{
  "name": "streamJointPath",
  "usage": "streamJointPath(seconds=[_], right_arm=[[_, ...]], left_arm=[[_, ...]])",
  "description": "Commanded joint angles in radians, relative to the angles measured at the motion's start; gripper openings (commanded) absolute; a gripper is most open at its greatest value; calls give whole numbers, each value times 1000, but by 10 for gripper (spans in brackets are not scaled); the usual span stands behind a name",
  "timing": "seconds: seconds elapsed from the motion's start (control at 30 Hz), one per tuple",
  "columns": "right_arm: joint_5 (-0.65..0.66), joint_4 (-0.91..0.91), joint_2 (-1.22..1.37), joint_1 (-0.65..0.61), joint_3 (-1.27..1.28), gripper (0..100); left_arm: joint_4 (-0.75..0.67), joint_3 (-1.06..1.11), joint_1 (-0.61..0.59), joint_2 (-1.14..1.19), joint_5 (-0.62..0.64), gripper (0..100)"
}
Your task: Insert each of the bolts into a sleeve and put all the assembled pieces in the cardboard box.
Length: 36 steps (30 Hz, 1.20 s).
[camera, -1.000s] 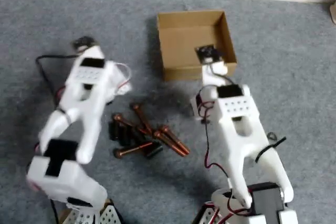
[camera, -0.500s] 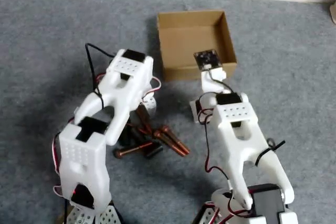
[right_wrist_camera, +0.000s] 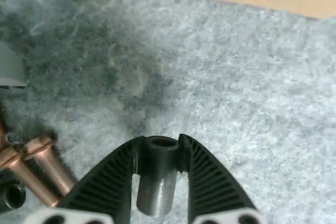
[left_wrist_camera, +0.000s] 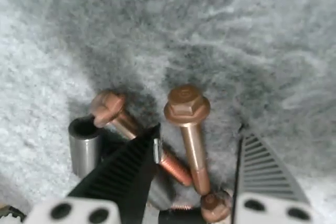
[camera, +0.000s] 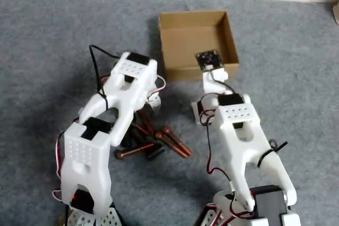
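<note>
Checked on grey carpet (camera: 47, 35).

Found the left arm (camera: 87, 157) rising from its base at the near left edge, folded at the elbow and reaching forward and inward. Noted its wrist tipped down over the loose pile of bolts (camera: 170, 141) between the two arms, with black sleeves (camera: 154, 153) lying among them.

Recorded the left gripper (left_wrist_camera: 198, 129) pointing down at the carpet, fingers spread wide and gripping nothing, one to either side of a copper bolt (left_wrist_camera: 191, 140) lying flat with its hex head away from the wrist. Could not confirm contact between either finger and that bolt. Noted a second bolt (left_wrist_camera: 110, 108) just beside it, shank partly hidden behind one finger. Noted an empty sleeve (left_wrist_camera: 84, 145) beside that bolt's head, apparently touching, and a third bolt head (left_wrist_camera: 215, 206) close to the first bolt's tip.

Found the right arm (camera: 241, 136) rising from the near right edge and stretched forward toward the cardboard box (camera: 198, 71), wrist bent down just short of the box's near wall.

Recorded the right gripper (right_wrist_camera: 159, 144) closed on a dark sleeve (right_wrist_camera: 156, 182), fingers clamped against both sides. Noted the sleeve lying along the fingers, its open end level with the fingertips. Could not tell whether clear of the carpet. Noted two bolts (right_wrist_camera: 39, 169) on the carpet off to one side of this gripper, and the box wall beyond it.
</note>
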Motion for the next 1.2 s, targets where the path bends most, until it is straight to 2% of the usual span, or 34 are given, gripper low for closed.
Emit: streamJointPath(seconds=[0.0, 0.47, 0.53, 0.6, 0.67, 0.7, 1.17], right_arm=[[15, -21, -44, 8, -2, 5], [15, -21, -42, 12, -1, 5], [15, -19, -42, 13, -1, 5], [15, -19, -42, 13, -1, 5], [17, -19, -42, 13, 5, 5], [17, -19, -44, 12, 8, 5], [17, -54, -44, 10, 31, 5]], left_arm=[[-78, -19, 1, 13, 14, 237], [-64, 7, 24, 13, 15, 226], [-58, 7, 38, 13, 12, 143], [-63, 5, 38, 18, 11, 0], [-55, -4, 42, 30, 9, 25], [-55, -4, 44, 33, 9, 2], [9, -5, 79, 8, 9, 4]])
